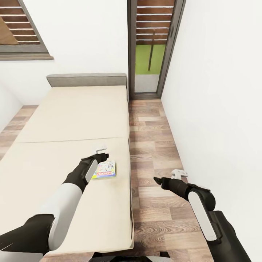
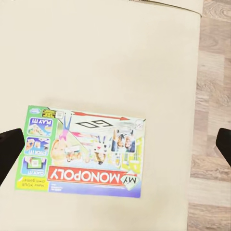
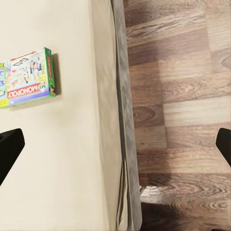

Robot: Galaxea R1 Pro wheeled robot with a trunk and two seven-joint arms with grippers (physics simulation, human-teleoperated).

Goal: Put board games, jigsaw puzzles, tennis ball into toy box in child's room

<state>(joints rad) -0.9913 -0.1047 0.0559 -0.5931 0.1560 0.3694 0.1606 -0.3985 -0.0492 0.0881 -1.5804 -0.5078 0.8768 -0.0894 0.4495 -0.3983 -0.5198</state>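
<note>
A green and white board game [image 1: 105,170] with a Monopoly cover lies flat on the beige bed [image 1: 72,116], close to the mattress's right edge. My left gripper [image 1: 99,154] hangs open just above its far left corner. In the left wrist view the game [image 2: 84,151] lies straight below the open left gripper [image 2: 115,147], and one dark fingertip [image 2: 9,149] shows at each side. My right gripper [image 1: 158,180] is open over the wooden floor beside the bed, holding nothing. In the right wrist view the game [image 3: 29,77] lies off to one side of the right gripper [image 3: 115,147].
The bed's grey headboard [image 1: 87,80] stands against the far white wall. A strip of wooden floor [image 1: 153,145] runs between the bed and the white wall [image 1: 218,109] on the right, ending at a tall glass door [image 1: 151,47]. A window [image 1: 22,29] sits at upper left.
</note>
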